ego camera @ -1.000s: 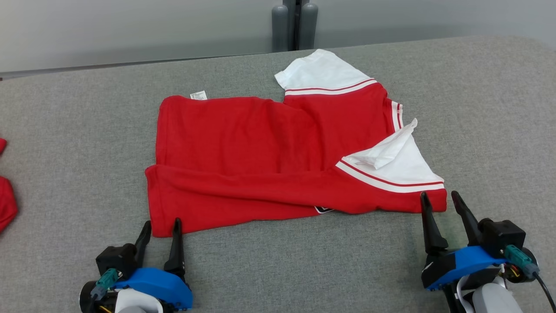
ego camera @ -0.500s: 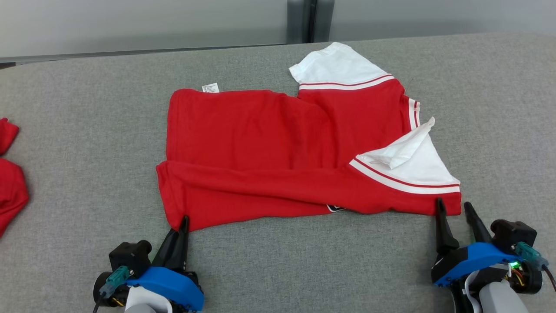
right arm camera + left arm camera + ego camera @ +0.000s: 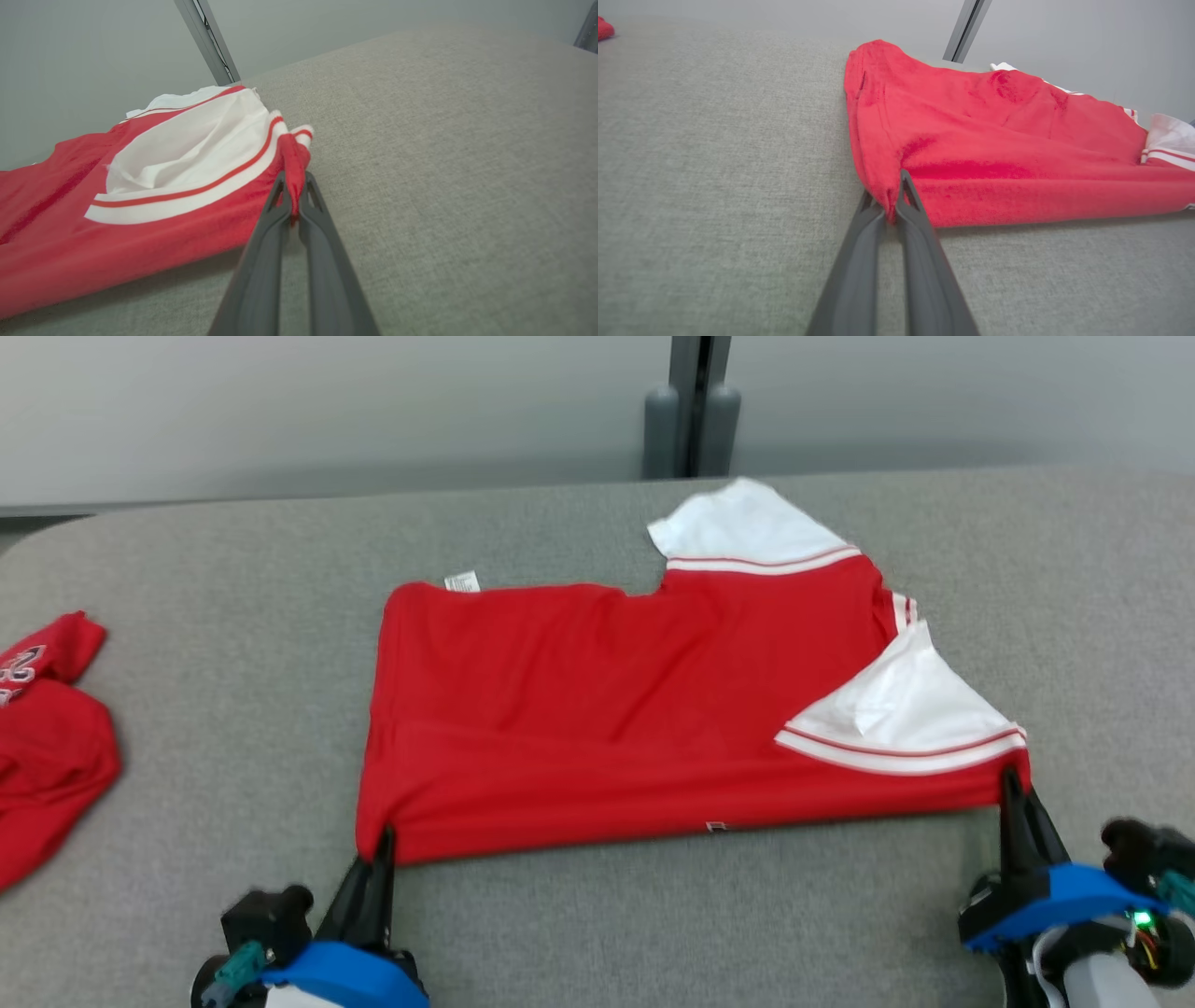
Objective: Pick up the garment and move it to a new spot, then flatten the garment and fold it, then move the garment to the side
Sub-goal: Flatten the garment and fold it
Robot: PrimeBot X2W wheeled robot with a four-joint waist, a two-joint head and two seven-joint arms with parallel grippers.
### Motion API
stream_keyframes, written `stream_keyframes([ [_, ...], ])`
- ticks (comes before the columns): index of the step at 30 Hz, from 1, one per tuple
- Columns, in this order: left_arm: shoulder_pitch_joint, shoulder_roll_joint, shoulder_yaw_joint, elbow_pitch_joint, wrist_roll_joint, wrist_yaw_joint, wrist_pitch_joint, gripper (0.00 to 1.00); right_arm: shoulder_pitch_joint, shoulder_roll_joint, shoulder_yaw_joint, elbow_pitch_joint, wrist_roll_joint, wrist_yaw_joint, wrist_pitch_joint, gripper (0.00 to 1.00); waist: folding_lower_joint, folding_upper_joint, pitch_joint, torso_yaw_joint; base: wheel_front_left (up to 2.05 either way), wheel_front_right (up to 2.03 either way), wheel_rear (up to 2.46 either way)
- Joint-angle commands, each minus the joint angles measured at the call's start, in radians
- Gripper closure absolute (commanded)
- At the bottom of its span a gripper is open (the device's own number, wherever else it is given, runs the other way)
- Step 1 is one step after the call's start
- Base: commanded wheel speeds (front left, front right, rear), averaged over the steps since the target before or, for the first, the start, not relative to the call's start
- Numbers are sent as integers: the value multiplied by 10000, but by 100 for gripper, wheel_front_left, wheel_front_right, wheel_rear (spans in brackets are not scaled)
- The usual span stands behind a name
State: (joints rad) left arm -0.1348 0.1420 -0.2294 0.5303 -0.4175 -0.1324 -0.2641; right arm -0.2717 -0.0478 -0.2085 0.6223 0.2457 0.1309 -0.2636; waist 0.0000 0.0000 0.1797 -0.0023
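On the grey table [image 3: 187, 569], across its middle, lies the shirt [image 3: 607, 709], red and spread nearly flat, with a soft crease running along the side nearest the table's front edge. 2 white sleeves trimmed in red and white stripes sit toward the table's right: the far sleeve [image 3: 747, 527] points at the table's back edge, and the near sleeve [image 3: 906, 709] lies creased closer to the front.

A small white tag [image 3: 462, 581] pokes out from the shirt's back edge. Its print is too small to read. A tiny dark and white mark [image 3: 715, 826] shows on the front hem, also unreadable. At the table's left edge a 2nd red garment [image 3: 47, 747] lies bunched, with pale lettering on it that cannot be made out.

The left gripper [image 3: 381, 845] sits at the table's front left, its 2 fingers pressed together on the shirt's front left corner. The left wrist view shows red cloth pinched between the tips. The right gripper [image 3: 1010, 784] sits at the table's front right, fingers likewise clamped on the front right corner, just beside the near sleeve's stripes, with a bunch of red cloth squeezed between them
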Motion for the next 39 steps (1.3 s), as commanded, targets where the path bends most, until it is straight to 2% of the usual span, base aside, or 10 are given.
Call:
stream_keyframes([
  [1,244,16,80,-58,68,33,-3,100,268,-64,-171,-124,-67,-5,-16,100,0,0,-301,-36,0,0,0],
  [6,975,-54,-235,-111,290,33,-3,100,977,-61,-375,-360,-162,-6,-26,100,0,0,-900,126,0,0,0],
  [11,1804,-230,-252,94,264,32,-3,100,1917,-58,-147,-392,94,-5,-26,100,0,0,-1301,297,0,0,0],
  [12,1888,-292,-213,136,274,32,-3,61,2050,-56,-80,-345,161,-5,-26,100,0,0,-1324,314,0,0,0],
  [13,1937,-338,-198,210,304,32,-3,0,2168,-58,-5,-254,183,-5,-26,52,0,0,-1335,332,0,0,0],
  [14,1958,-368,-205,237,354,32,-3,0,2198,-58,35,-249,155,-5,-28,0,0,0,-1331,342,0,0,0],
  [21,1070,-463,581,-5,809,29,-3,0,1706,-52,6,-829,-358,-2,-26,0,0,0,-828,357,0,0,0],
  [26,-506,-207,742,359,727,29,-3,0,894,-47,289,-1090,-745,-2,-25,0,0,0,-126,311,0,0,0],
  [34,-3599,657,-16,2222,17,31,-2,0,-578,-49,1208,-1081,-1177,-2,-23,0,0,0,1027,6,0,0,0],
  [39,-4787,910,-593,3388,-555,31,126,0,-1341,-49,1619,-946,-1333,-2,-25,0,0,0,1499,-245,0,0,0],
])
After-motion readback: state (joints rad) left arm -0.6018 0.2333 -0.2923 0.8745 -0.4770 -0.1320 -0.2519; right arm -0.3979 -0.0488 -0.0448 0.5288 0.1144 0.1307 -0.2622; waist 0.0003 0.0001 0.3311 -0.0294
